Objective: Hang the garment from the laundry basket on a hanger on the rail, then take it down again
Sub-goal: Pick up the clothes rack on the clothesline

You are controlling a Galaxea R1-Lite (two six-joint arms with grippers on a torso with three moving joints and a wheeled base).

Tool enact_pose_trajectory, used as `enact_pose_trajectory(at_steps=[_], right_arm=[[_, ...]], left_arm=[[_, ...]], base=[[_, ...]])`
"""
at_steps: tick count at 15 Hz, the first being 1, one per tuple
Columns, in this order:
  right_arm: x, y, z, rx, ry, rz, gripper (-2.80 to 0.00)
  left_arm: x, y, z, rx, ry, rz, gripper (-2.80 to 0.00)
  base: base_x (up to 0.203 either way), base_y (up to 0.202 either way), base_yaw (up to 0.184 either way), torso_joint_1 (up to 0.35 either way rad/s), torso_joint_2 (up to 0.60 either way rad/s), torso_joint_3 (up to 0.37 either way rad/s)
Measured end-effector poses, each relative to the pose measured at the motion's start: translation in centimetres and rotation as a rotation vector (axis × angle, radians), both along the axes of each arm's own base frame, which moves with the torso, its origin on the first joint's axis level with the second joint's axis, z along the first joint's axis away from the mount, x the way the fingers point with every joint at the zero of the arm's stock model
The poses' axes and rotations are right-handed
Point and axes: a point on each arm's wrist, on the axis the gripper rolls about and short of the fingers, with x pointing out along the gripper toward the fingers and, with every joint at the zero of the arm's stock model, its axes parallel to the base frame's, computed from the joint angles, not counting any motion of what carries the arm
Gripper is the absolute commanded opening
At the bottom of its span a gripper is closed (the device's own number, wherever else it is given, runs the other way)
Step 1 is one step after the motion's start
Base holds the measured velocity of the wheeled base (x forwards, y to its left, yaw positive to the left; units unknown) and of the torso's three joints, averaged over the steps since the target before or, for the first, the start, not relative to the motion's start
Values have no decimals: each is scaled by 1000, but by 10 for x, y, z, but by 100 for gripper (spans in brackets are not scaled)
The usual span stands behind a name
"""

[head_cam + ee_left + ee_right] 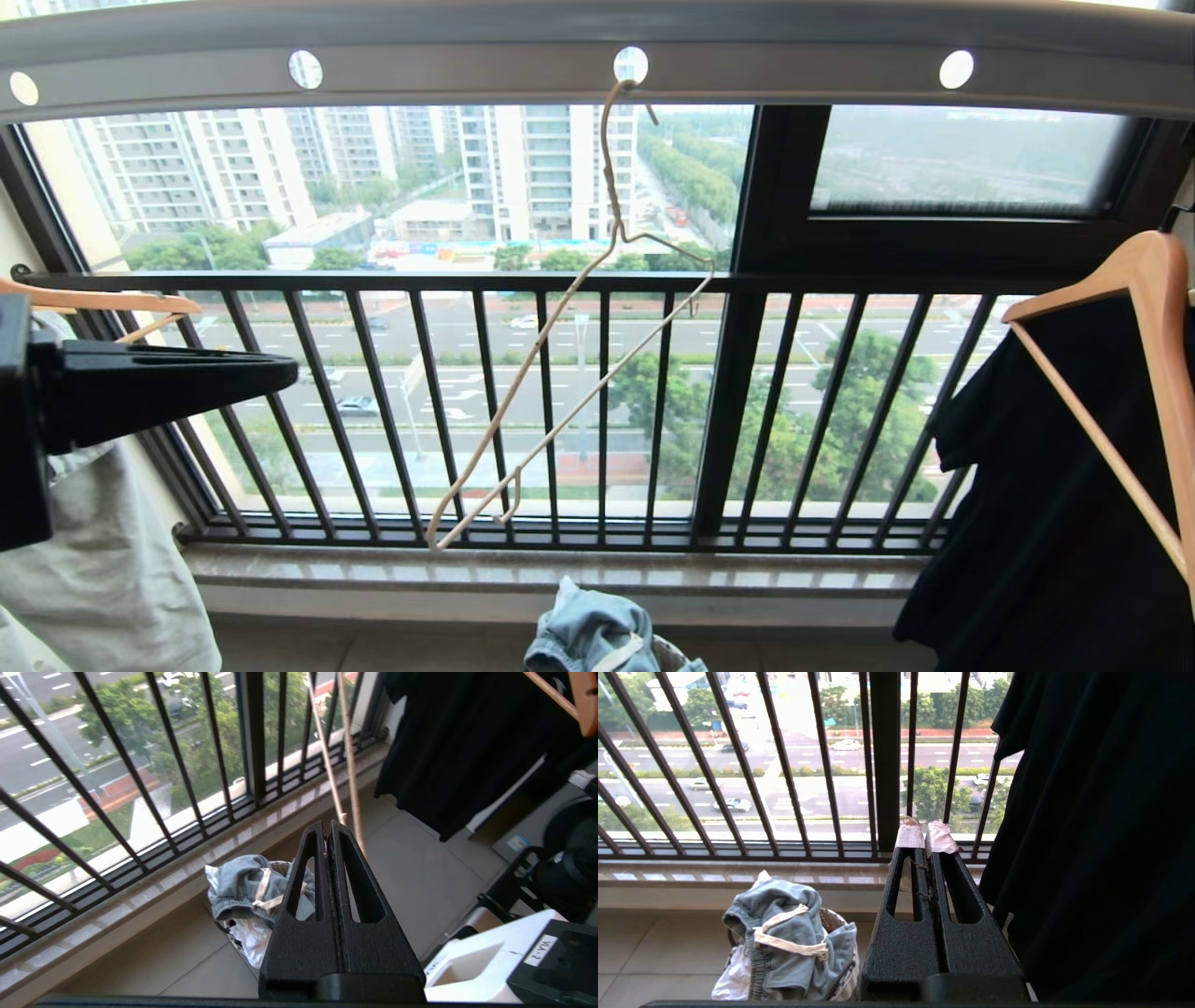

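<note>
- The left tool (280,373) reaches in from the robot's left side at about mid-height of the window, its two black fingers (345,877) pressed flat together, clenched on nothing.
- From this left tool, the garment (243,886) lies below and ahead, bundled in blue-grey denim with its cream drawstring (264,891) across the top and white pocket lining spilling down the near side.
- The garment sits heaped in the laundry basket (831,919), which stands on the tiled floor (420,872) just before the stone window sill (154,891); only a bit of the basket's rim shows from under the cloth.
- The hanger (569,373) hangs beyond the left tool's tip and toward the right arm's side, empty, its long neck hooked through one round hole of the rail (775,70) overhead; its frame slants steeply, low end down near the sill.
- The right tool (927,840) is held low, its taped tips closed against each other with nothing between them; the garment and basket lie below it, off toward the left arm's side.
- A black shirt (1046,485) on a wooden hanger (1148,308) hangs close beside the right tool.
- A pale garment (103,560) on another wooden hanger (103,301) hangs behind and below the left tool.
- Black window bars (392,401) run behind the wire hanger.
</note>
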Motion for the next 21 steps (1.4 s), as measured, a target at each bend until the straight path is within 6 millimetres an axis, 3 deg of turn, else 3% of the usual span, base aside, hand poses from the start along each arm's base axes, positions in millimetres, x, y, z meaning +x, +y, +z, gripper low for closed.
enact_pose_trajectory(at_steps=[1, 2, 6, 10, 16, 21], right_arm=[[0, 0, 0, 0, 0, 0, -280], [0, 0, 0, 0, 0, 0, -280], [0, 0, 0, 0, 0, 0, -280], [0, 0, 0, 0, 0, 0, -280], [0, 0, 0, 0, 1, 0, -280], [0, 0, 0, 0, 0, 0, -280]], left_arm=[[6, -9, 5, 12, 27, -39, -280], [14, -19, 10, 27, 49, -65, 0], [45, -62, 21, 70, 88, -84, 0], [68, -93, 18, 116, 99, -67, 0], [105, -125, 2, 133, 90, -30, 0], [119, -136, -10, 160, 104, 6, 0]], base=[[0, 0, 0, 0, 0, 0], [0, 0, 0, 0, 0, 0], [0, 0, 0, 0, 0, 0], [0, 0, 0, 0, 0, 0], [0, 0, 0, 0, 0, 0], [0, 0, 0, 0, 0, 0]])
